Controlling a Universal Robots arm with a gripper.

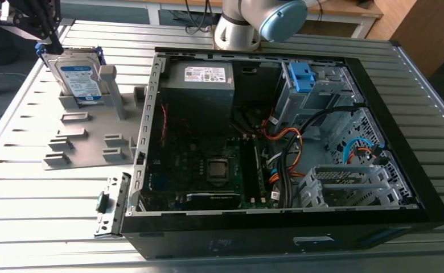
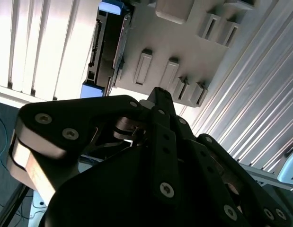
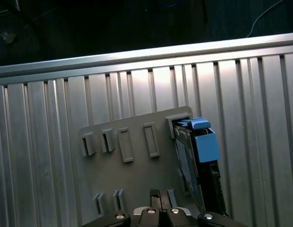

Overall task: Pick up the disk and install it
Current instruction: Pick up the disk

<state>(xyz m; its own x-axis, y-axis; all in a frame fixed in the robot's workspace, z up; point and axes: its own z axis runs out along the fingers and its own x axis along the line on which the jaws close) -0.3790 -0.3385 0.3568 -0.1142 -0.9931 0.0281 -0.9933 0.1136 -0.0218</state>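
Open computer case (image 1: pixel 230 242) takes the lower and middle frame of the exterior view, lying on the slatted table (image 1: pixel 32 210). To the left of it is the grey holder plate (image 1: pixel 85 142). The disk (image 1: pixel 80 77) stands on edge in a slot of that plate, upper left of the frame, label toward the camera, so I judge nothing is installed yet. The gripper (image 1: pixel 49 38) hangs in the top left corner, just above the disk's upper edge. I cannot tell whether they touch, but the gripper is closed and has hold of nothing. Step in hand: pick-up. To do it well I would centre over the thin edge, square the gripper to the flat faces, and lift straight up, without tilt, clear of the slot posts.
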